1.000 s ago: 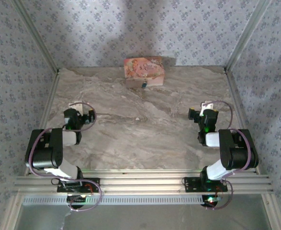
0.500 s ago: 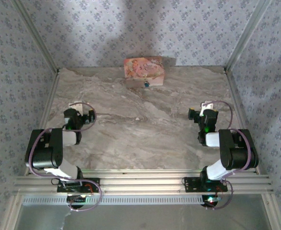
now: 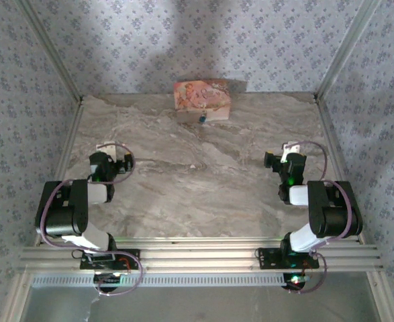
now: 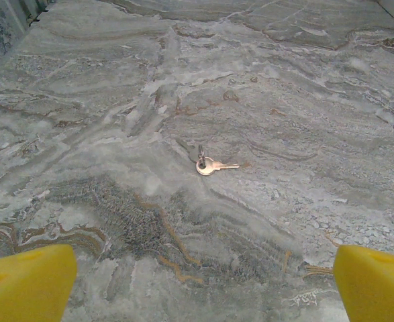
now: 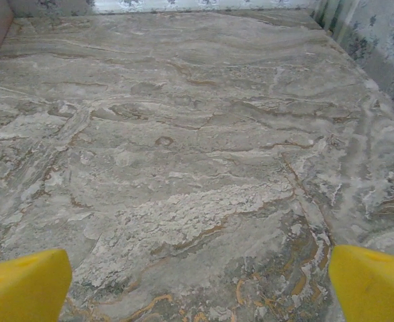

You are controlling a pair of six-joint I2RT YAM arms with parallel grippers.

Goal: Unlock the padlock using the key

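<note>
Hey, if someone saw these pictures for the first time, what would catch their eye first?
The pink floral box at the far edge of the marble table stands out, with a tiny blue padlock at its front. Mid-table, a small key lies flat by itself.

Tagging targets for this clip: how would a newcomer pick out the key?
Start at the marbled table, with the pink floral box at its far edge. Nearer than the box, about mid-table, lies the key. It is small, silvery, ringed and alone on bare stone; the blue padlock sits against the box's front.
</note>
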